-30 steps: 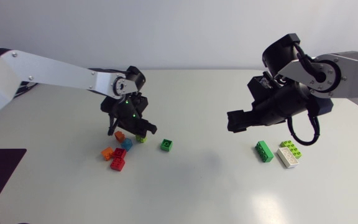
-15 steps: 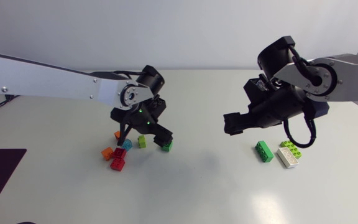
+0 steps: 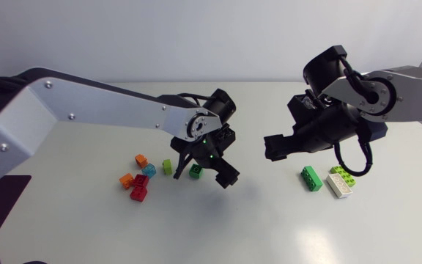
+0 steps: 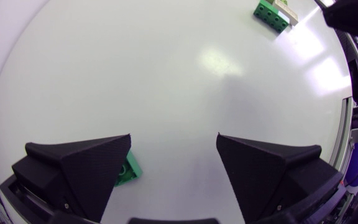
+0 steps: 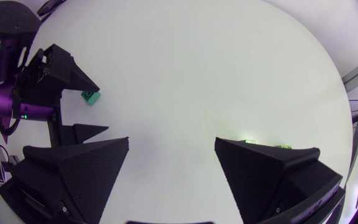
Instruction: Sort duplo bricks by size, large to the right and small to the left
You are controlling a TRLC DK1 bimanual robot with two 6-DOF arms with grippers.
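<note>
The left gripper [image 4: 173,138] hangs over the middle of the white counter [image 3: 218,227]. Its fingers are spread wide and hold nothing. The small dark green square plastic brick [image 3: 195,171] sits on the counter beneath it. In the left wrist view the brick lies close against the inner face of one finger and is half hidden by it, well off the centre of the gap. I cannot tell whether the two touch. Just beside the brick, on the left-hand side, is a small lime brick [image 3: 167,167], and beyond that a loose cluster of small orange, blue and red bricks [image 3: 141,181].

The right gripper [image 5: 172,142] is held above the counter to the right of the middle, its fingers also wide apart and empty. On that side three long bricks lie close together: a long green brick [image 3: 311,178], a long lime brick [image 3: 343,173] and a long white brick [image 3: 340,185].

The dark green brick is a small one lying apart from the small cluster, so it looks like the piece to be taken next. It should weigh almost nothing and be hard and stiff, so a firm squeeze will not harm it. Its smooth walls could slip out of wedge-shaped fingers if it is caught on a corner. The best hold is across two opposite flat side walls, below the studs, with the brick centred in the gap. If one finger arrives first, it will probably just push the brick along the counter.
</note>
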